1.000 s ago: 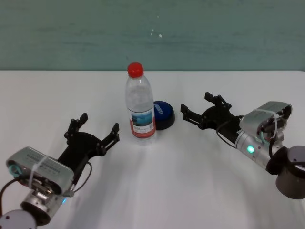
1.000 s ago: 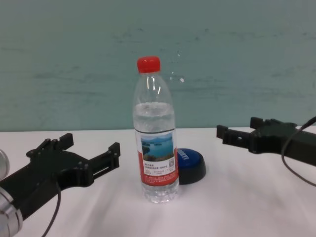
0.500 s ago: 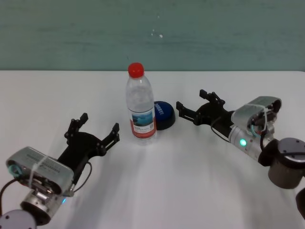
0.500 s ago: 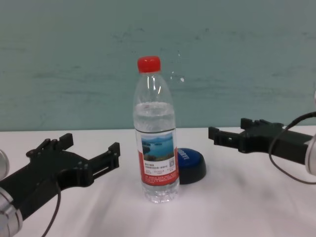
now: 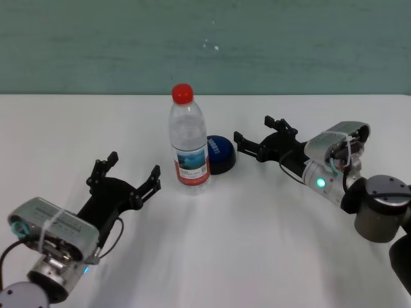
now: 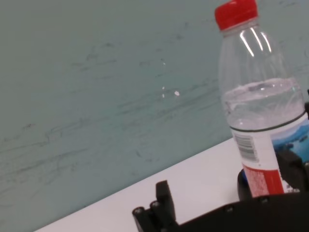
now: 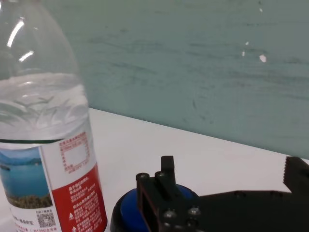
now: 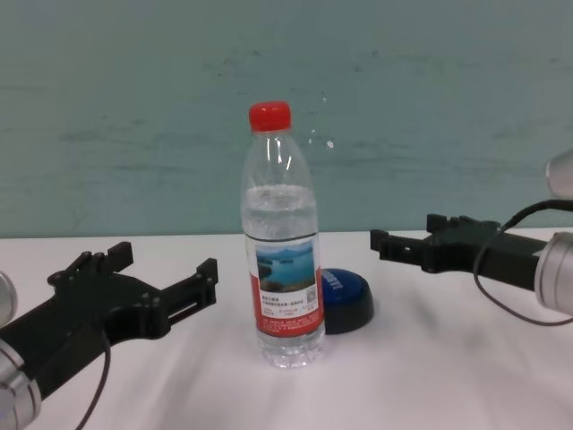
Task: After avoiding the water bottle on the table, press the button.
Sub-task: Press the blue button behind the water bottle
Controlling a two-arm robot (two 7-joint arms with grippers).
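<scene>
A: Bottle and button?
B: Tall clear plastic water bottle (image 5: 189, 140), red cap, stood upright mid white table (image 5: 257, 256); low blue dome button (image 5: 220, 154) sat just at its 2 o'clock, partly hidden.

A: Grippers?
B: Right gripper (image 5: 252, 135), fingers apart, at the button's 3 o'clock, near it. Left gripper (image 5: 126, 174), fingers apart, at the bottle's 8 o'clock.

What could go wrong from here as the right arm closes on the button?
1. The tall clear plastic bottle with the red cap stands touching or nearly touching the low blue dome button; a sideways overshoot by the open right pincer may topple it.
2. The bottle hides part of the button, so a press might land off-centre.
The left pincer rests open near the bottle.
</scene>
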